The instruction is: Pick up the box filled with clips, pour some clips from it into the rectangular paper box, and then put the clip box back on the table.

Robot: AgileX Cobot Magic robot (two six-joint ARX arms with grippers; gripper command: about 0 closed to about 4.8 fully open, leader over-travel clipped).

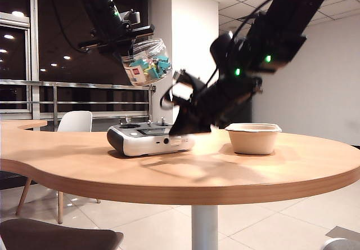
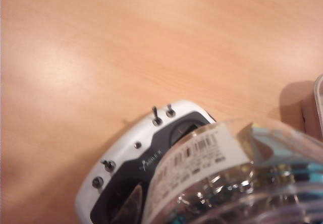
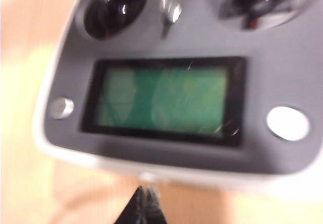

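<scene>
Exterior view: left gripper (image 1: 130, 50) clamps the box filled with clips (image 1: 147, 62) tilted in the air above the remote controller (image 1: 147, 138). Right gripper (image 3: 144, 196), jaws pressed together and empty, hangs just over that controller on the table (image 1: 270, 168), beside the rectangular paper box (image 1: 253, 137).

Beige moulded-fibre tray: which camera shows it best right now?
The exterior view: the beige moulded-fibre tray stands whole on the light-wood table, right of the white-and-grey remote controller. The left wrist view catches perhaps a sliver at the frame's edge; the right wrist view shows none of it.
</scene>
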